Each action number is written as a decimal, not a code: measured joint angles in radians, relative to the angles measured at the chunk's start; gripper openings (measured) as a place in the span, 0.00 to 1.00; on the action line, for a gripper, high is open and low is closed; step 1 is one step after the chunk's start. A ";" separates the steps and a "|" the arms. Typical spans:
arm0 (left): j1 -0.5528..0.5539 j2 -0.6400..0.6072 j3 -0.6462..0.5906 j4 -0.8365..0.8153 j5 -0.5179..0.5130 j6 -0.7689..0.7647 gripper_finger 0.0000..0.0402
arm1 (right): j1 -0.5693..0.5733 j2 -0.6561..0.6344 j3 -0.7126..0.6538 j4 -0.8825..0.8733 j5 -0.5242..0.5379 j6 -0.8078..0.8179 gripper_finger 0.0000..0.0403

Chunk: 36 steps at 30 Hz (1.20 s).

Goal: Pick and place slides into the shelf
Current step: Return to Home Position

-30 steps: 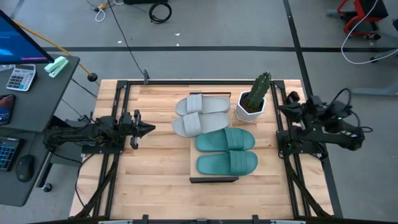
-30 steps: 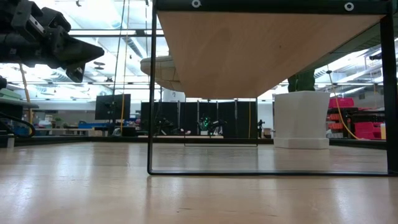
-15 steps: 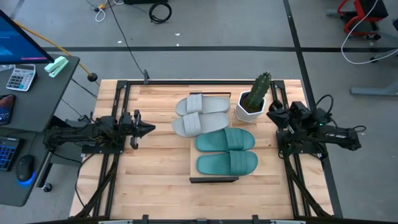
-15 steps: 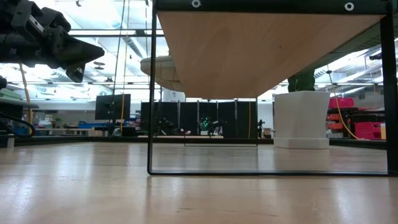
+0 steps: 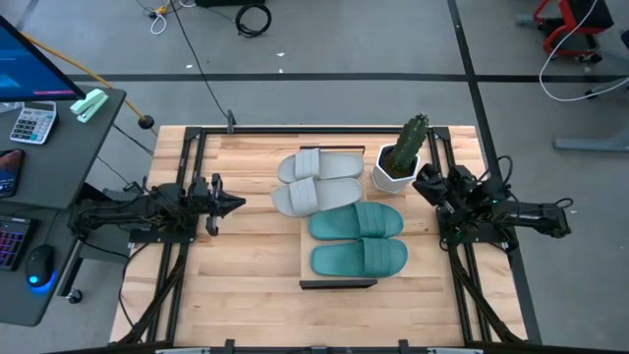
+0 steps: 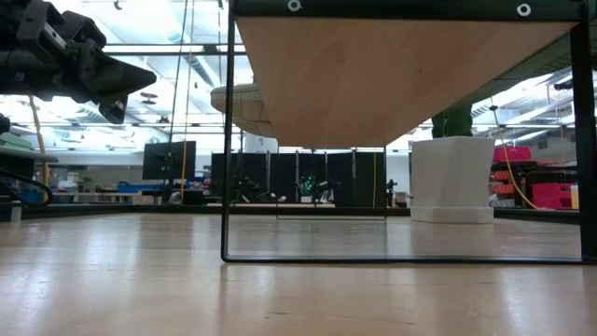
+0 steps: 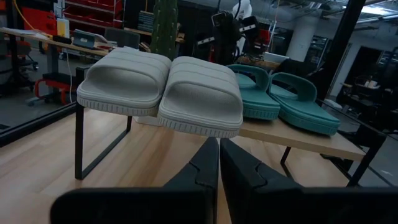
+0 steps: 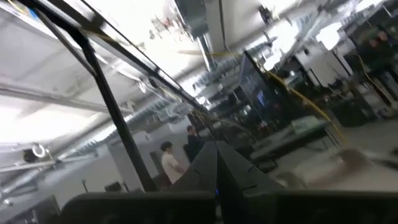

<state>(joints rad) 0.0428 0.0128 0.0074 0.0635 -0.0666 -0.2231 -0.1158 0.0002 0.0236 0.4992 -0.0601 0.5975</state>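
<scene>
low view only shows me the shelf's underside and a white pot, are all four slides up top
Observer: Yes. The high view shows two grey slides and two green slides lying side by side on the shelf.
Operator: anything in either gripper
Observer: No. The left gripper is shut on nothing, over the left half of the table, pointing at the shelf.
Operator: and the right one
Observer: The right gripper is shut and empty too, close to the potted cactus.
</scene>
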 joint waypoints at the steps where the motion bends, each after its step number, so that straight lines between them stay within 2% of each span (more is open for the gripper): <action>1: 0.000 0.000 0.000 0.000 0.000 0.000 0.05 | 0.000 0.000 -0.003 -0.016 0.000 -0.004 0.00; 14: 0.000 0.000 0.000 0.000 0.000 0.000 0.09 | 0.000 0.000 -0.014 -0.307 0.060 -0.108 0.00; 21: 0.000 0.000 0.000 0.000 0.000 -0.001 0.07 | 0.000 0.000 -0.014 -0.466 0.072 -0.153 0.00; 28: 0.000 0.000 0.000 0.000 0.000 0.000 0.05 | 0.000 0.030 -0.014 -0.474 0.074 -0.247 0.00; 36: 0.000 0.000 0.000 0.000 0.000 -0.001 0.08 | 0.000 0.100 -0.014 -0.477 0.066 -0.346 0.00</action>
<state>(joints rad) 0.0428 0.0128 0.0074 0.0635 -0.0666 -0.2237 -0.1158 0.1007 0.0097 0.0219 0.0061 0.2513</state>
